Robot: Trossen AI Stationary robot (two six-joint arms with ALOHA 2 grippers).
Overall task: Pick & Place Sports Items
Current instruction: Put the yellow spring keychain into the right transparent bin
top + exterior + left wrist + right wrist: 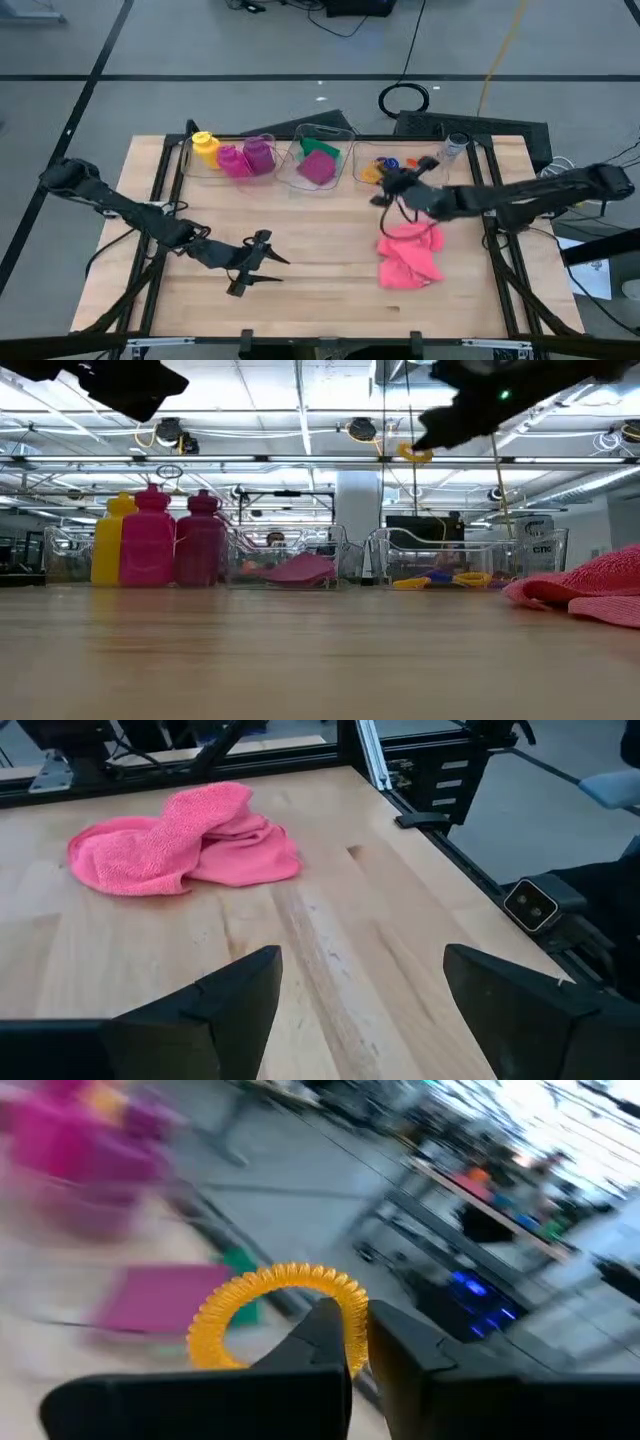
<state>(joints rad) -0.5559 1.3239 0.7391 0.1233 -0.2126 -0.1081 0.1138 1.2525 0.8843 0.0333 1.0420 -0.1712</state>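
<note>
Right gripper (358, 1342) clamped on yellow ring (275, 1320) (held aloft), left gripper (360, 1005) spread wide, empty, pink cloth (410, 254) on table (320, 300).

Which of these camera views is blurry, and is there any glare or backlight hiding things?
Right wrist view: background smeared, only the yellow ring pinched in the right gripper reads fairly clearly. Low view: bright ceiling lights turn both arms into silhouettes. High view: evenly lit, slight glare on the floor beyond the table. Left wrist view: sharp, pink cloth crisp.
</note>
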